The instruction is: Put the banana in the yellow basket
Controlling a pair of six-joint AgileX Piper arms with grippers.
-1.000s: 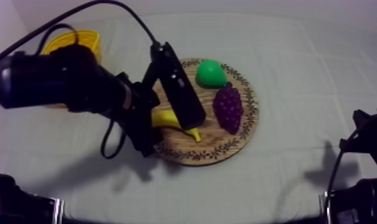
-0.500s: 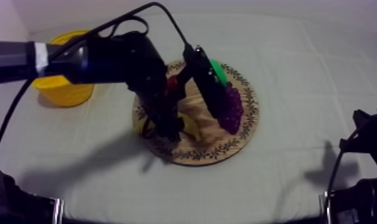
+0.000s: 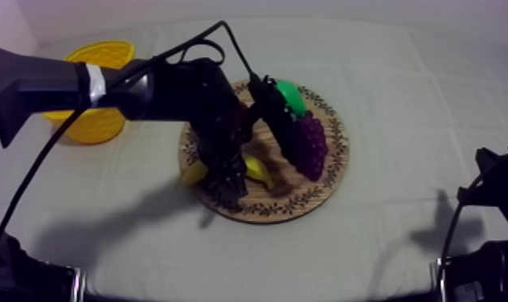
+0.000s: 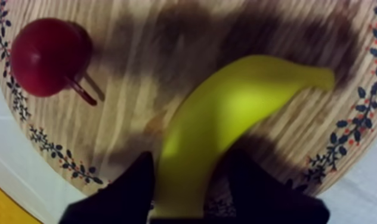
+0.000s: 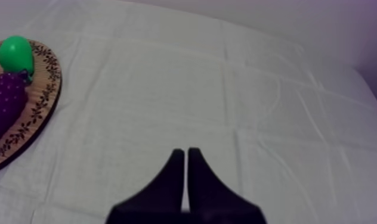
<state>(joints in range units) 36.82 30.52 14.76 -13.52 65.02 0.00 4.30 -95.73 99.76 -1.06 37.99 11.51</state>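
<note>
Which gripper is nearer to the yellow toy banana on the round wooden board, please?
Left. The left gripper is down on the yellow toy banana, its fingers at either side of it; the right gripper hangs far off over the grey-white cloth, fingers together.

Jaws closing around the banana (image 4: pixel 226 113) on the board (image 4: pixel 137 59) (small red fruit (image 4: pixel 45 56) nearby).

The board (image 4: pixel 131 77) shows light, grainy wood; the banana (image 4: pixel 226 113) looks like smooth, glossy plastic; the cloth (image 5: pixel 167 89) is matt and faintly creased.
</note>
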